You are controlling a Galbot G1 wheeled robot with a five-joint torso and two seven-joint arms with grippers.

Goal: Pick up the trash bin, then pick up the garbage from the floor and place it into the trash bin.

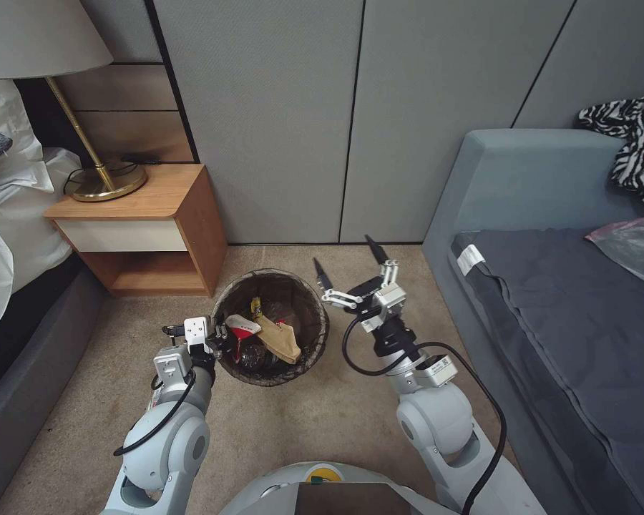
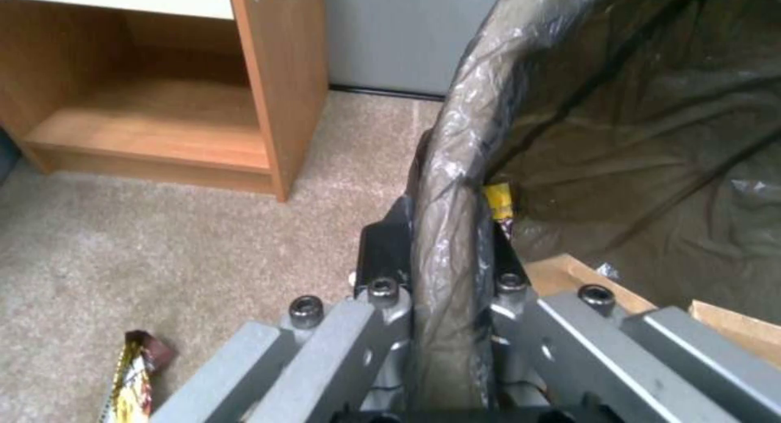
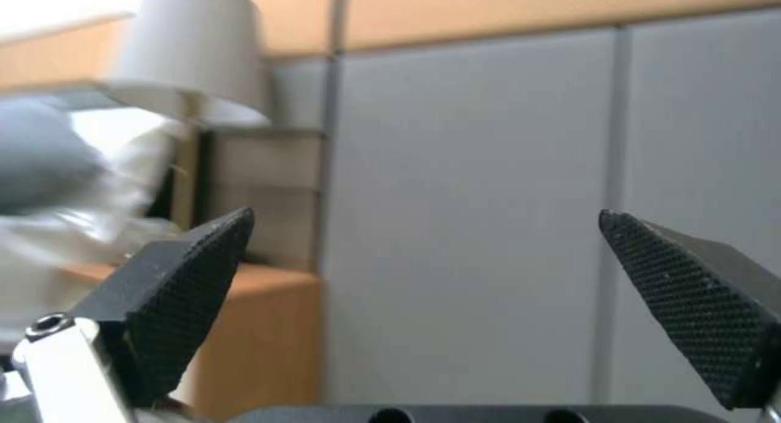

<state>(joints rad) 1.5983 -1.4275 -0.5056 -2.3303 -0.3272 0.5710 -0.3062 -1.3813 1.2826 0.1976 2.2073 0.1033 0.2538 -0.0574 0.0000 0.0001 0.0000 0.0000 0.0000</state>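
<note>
Left gripper [image 2: 443, 270] clamped on rim of round brown-lined trash bin [image 1: 304, 357]; grip to be kept level. Right gripper [image 1: 347, 268] spread, empty, raised beside bin.

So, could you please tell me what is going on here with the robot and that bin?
The left hand is clamped on the rim of the trash bin, which already holds a tan paper bag and a red-and-white cup. The right hand is open and empty beside the bin. One yellow snack wrapper lies on the carpet.
</note>
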